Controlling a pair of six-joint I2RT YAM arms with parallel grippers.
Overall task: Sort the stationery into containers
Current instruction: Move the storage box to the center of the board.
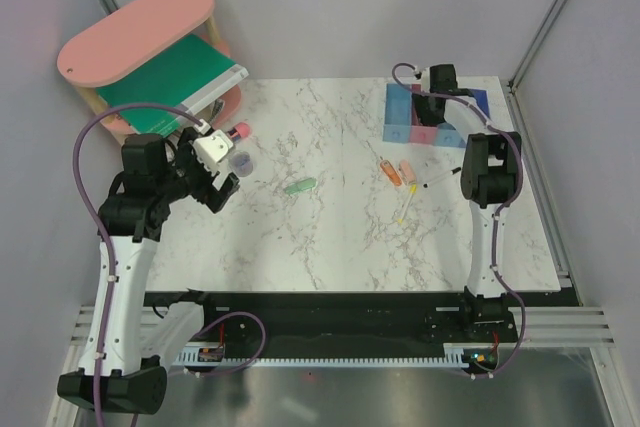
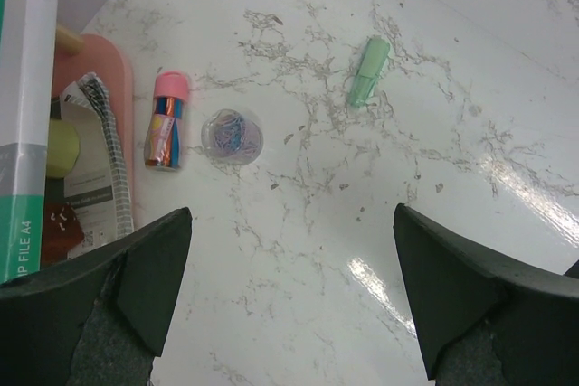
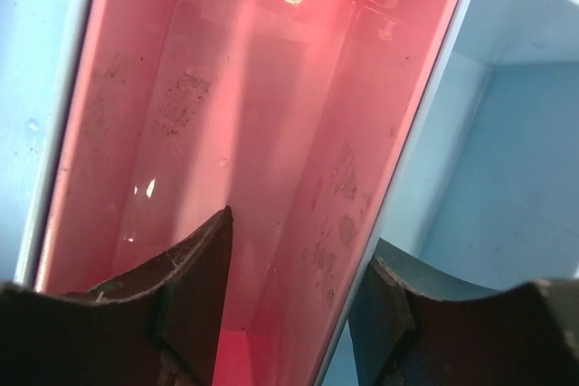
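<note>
The bench [image 1: 330,247] is white with grey marble veining, closed in by pale grey walls. The containers [image 1: 402,112], a joined row of small blue and pink bins, sit toward its 1 o'clock corner. The right gripper [image 1: 437,97] hangs over them. Toward 6 o'clock from the row lie an orange stick [image 1: 389,171], a peach stick [image 1: 408,173], a thin black-and-white pen [image 1: 437,181] and a thin yellow stick [image 1: 404,210]. A mint-green capsule [image 1: 299,186] lies mid-bench. At 9 o'clock the left gripper [image 1: 218,187] hovers near a pink cylinder [image 1: 238,132] and a purple disc [image 1: 240,162]. A pink shelf [image 1: 135,32] holding a green book [image 1: 170,77] stands at 10 o'clock.

In the left wrist view the left gripper is spread wide above the marble. The pink-capped cylinder lies just beside the clear round disc, which shows purple and blue loops inside. The capsule is at 1 o'clock. The book's white spine reads "P FILE A4".

In the right wrist view the right gripper's jaws stand apart. One finger is over the dust-specked pink bin [image 3: 226,115], the other beside the light blue bin [image 3: 516,151] at 3 o'clock.
</note>
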